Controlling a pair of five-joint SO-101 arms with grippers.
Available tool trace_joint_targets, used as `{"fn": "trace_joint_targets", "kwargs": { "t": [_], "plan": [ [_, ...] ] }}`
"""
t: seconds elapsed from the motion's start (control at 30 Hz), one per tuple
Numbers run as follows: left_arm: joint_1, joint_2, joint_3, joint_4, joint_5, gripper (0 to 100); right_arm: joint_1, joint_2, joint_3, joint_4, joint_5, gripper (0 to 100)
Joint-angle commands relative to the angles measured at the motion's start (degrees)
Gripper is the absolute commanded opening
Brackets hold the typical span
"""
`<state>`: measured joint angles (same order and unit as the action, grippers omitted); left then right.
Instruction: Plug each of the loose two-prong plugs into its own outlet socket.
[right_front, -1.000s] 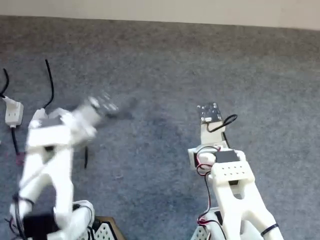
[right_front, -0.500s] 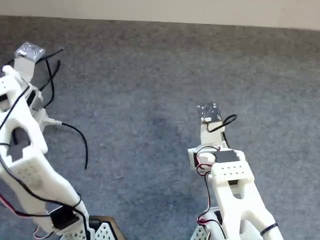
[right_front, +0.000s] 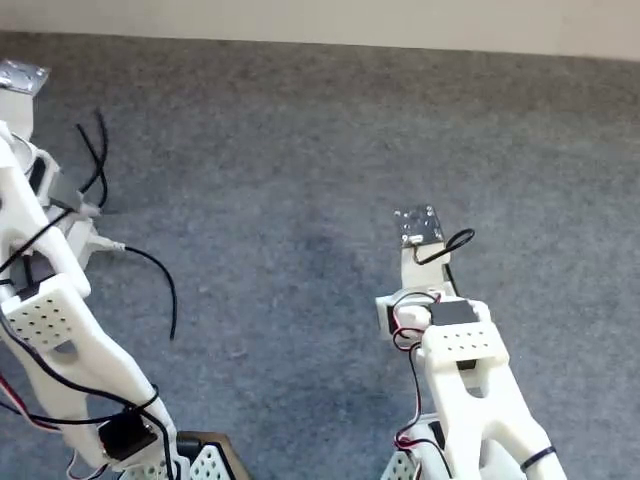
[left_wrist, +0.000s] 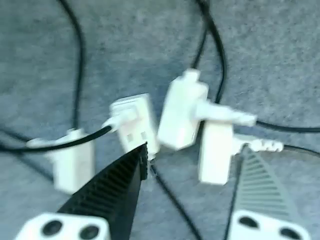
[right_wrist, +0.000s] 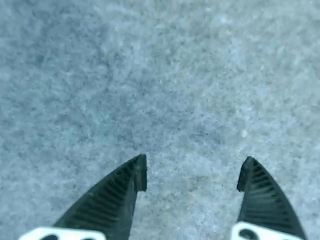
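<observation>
Left arm (right_front: 50, 310) swung farther back, left tool (left_wrist: 194, 152) gaping above boxy white plugs (left_wrist: 182, 115), right tool (right_wrist: 194, 165) gaping over fuzzy carpet (right_wrist: 150, 75)

Four white plug and socket bodies on black cords (left_wrist: 77, 60), clustered on grey carpet (left_wrist: 280, 60).
- Slotted socket (left_wrist: 134, 125): two slots facing up.
- Tilted body (left_wrist: 181, 116): just beside it.
- Third body (left_wrist: 215, 152): adjoining.
- Fourth body (left_wrist: 70, 162): apart.

Counter (right_front: 320, 140) covered in grey, short-napped, carpet-like fabric, mottled with lighter flecks. A strip of pale, plain wall (right_front: 400, 18) runs along its far edge. Light soft and even, with faint shadows on the nap.
</observation>
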<state>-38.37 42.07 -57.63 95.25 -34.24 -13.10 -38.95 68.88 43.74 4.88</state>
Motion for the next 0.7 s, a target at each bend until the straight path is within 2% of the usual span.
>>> {"fn": "trace_joint_targets", "kwargs": {
  "t": [0.0,0.17,0.27,0.37,0.47,0.57,0.67],
  "plan": [
    [-0.4,-5.05,-8.13,5.71,2.9,26,0.75,-1.45,-0.92,-0.66,-2.02,28.3],
    [-0.66,-12.18,-6.02,5.98,4.22,24,5.32,-4.62,-3.47,-0.57,-2.02,24.6],
    [0.57,-20.26,-1.98,5.98,5.45,18,7.25,-13.14,-3.65,-0.48,-1.93,16.5],
    [2.86,-30.99,4.88,5.98,7.82,11,7.08,-24.84,-3.47,3.74,-1.67,13.6],
    [6.55,-44.26,18.42,5.98,8.18,3,7.08,-37.49,-3.91,11.21,-1.67,11.1],
    [12.26,-59.38,38.2,5.71,8.18,0,7.16,-49.98,-3.56,17.19,-1.58,0.0],
    [19.03,-75.21,59.21,3.16,8.18,1,7.25,-61.67,-1.27,21.67,-1.58,0.6]
  ]
}}
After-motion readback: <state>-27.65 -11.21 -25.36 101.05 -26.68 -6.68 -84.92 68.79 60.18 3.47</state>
